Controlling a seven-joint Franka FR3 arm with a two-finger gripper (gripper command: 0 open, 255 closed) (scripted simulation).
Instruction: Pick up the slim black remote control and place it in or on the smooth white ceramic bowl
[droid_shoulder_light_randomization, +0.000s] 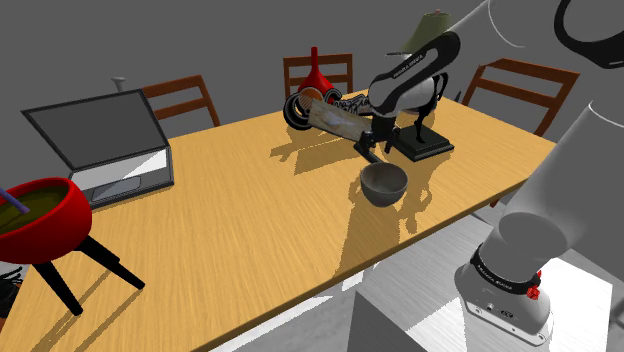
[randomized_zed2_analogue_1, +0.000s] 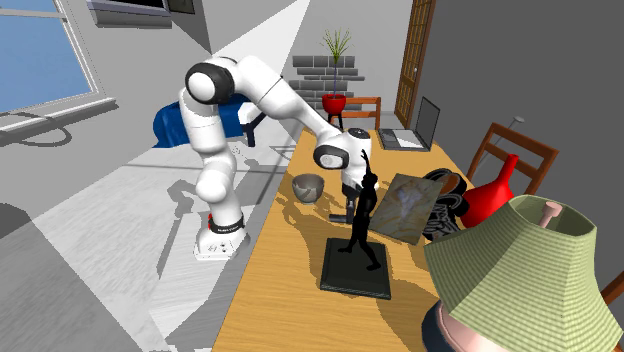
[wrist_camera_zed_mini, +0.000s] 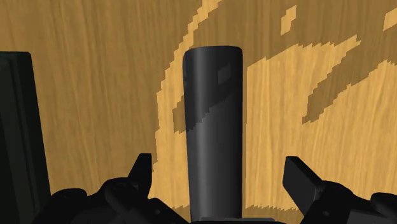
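The table (droid_shoulder_light_randomization: 250, 220) is rendered as warm wood with a fine lengthwise grain, matt in finish. The remote (wrist_camera_zed_mini: 213, 127) is shown smooth and dark with a faint sheen. The bowl (droid_shoulder_light_randomization: 384, 193) is drawn smooth and grey. The lampshade (randomized_zed2_analogue_1: 520, 270) is finely ribbed, and the red vase (randomized_zed2_analogue_1: 490, 203) is smooth.

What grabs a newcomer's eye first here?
The white arm stretched over the wooden table, its open gripper straddling the black remote without touching it. Next, the big green lampshade at the second exterior view's lower right, and the grey bowl near the gripper in the shoulder view.
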